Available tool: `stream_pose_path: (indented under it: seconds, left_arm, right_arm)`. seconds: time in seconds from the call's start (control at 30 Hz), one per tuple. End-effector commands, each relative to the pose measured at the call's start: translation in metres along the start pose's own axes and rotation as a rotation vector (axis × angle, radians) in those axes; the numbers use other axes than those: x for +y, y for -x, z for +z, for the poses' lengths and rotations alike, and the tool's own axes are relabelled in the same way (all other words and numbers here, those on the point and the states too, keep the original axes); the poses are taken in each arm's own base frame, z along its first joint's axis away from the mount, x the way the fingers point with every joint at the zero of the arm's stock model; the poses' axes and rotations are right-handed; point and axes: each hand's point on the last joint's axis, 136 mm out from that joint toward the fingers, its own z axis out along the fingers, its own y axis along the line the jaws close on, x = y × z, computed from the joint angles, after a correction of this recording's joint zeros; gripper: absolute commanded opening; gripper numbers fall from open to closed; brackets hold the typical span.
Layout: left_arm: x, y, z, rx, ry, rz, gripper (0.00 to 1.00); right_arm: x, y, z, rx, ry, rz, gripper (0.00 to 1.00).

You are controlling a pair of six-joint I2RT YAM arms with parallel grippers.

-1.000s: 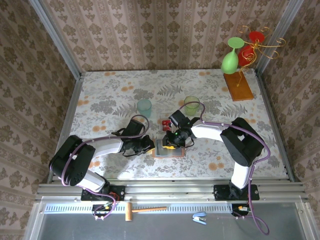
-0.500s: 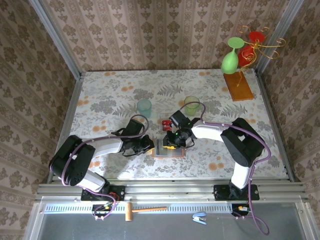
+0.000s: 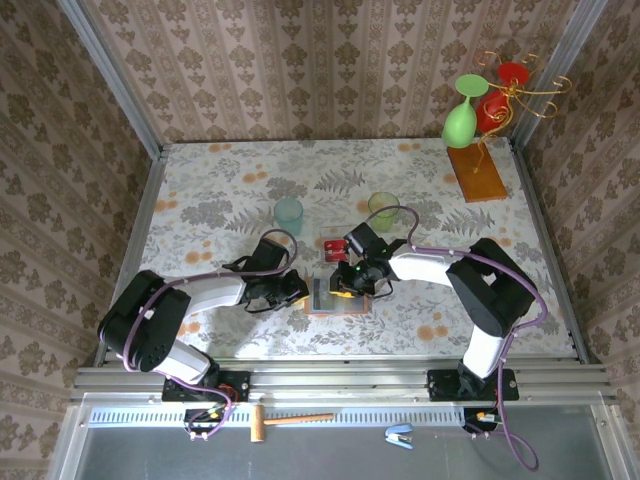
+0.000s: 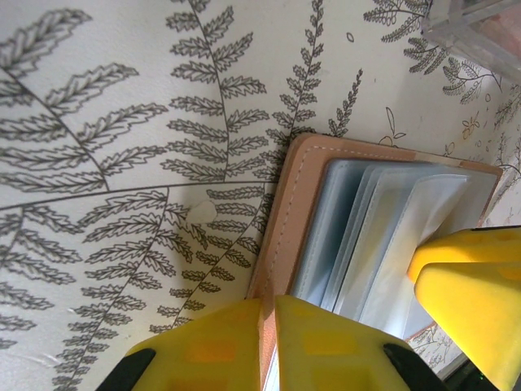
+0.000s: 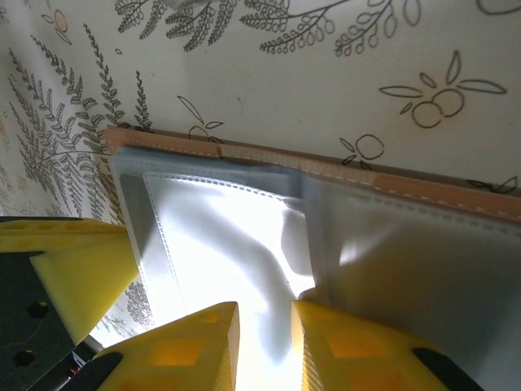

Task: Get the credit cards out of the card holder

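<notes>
**A:** Starting at the left gripper (image 4: 267,322): we see its yellow fingers clenched tight on the tan leather edge of the card holder (image 4: 286,213), with the leather sandwiched right between them.

**B:** Yep, same for us. The right gripper (image 5: 264,332) has its fingers nearly together over a clear sleeve inside. It looks to us like it's nipping a fold of that plastic, but the glare is bad, so we wouldn't swear to it. We can't tell if a card sits in that sleeve either.

**A:** The holder itself is a small flat wallet lying open. It's tan-brown leather outside with pale stitching, and grey-blue see-through pockets are layered inside. It lies flat on the table (image 3: 200,200) between the two grippers, with the left one on its left edge and the right one on the pockets.

**B:** And the credit cards (image 3: 333,246)? We see a small red bunch on the tabletop just beyond the holder, on its far side and apart from it.

**A:** For room, the holder sits mid-table toward the near edge. A teal cup (image 3: 289,212) and a green cup (image 3: 383,209) stand farther back, one on either side of the cards, near but not touching. There's bare floral tabletop out to the left and right of the arms. The wooden base (image 3: 477,175) of the glass stand is well apart in the far right corner, and walls close off three sides.
</notes>
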Motion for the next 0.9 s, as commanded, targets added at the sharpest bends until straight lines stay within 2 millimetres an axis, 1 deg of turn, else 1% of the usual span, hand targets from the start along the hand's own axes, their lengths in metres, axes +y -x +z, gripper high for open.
stream_pose_path:
  seconds: [0.0, 0.1, 0.3, 0.43, 0.5, 0.7, 0.87]
  left_arm:
    - [0.003, -0.001, -0.005, 0.005, 0.023, 0.013, 0.13]
    - [-0.005, 0.003, -0.013, -0.017, 0.015, 0.026, 0.14]
    - [-0.031, 0.013, -0.031, -0.064, -0.037, 0.06, 0.16]
    - [-0.044, 0.015, -0.038, -0.082, -0.07, 0.073, 0.18]
    - [-0.05, 0.015, -0.038, -0.081, -0.09, 0.071, 0.21]
    - [-0.061, 0.011, -0.026, -0.049, -0.133, 0.071, 0.28]
    - [-0.061, 0.007, -0.016, -0.028, -0.137, 0.066, 0.3]
  right_arm:
    - [-0.005, 0.005, -0.006, -0.041, -0.011, 0.02, 0.24]
    - [-0.004, 0.005, -0.006, -0.042, 0.001, 0.02, 0.24]
    - [-0.005, 0.003, -0.004, -0.04, 0.014, 0.03, 0.24]
    - [-0.006, 0.003, -0.004, -0.042, 0.018, 0.032, 0.24]
    - [-0.007, 0.003, -0.004, -0.043, 0.023, 0.036, 0.24]
    - [-0.006, 0.003, -0.003, -0.047, 0.052, 0.047, 0.24]
    - [-0.007, 0.003, -0.003, -0.049, 0.066, 0.057, 0.24]
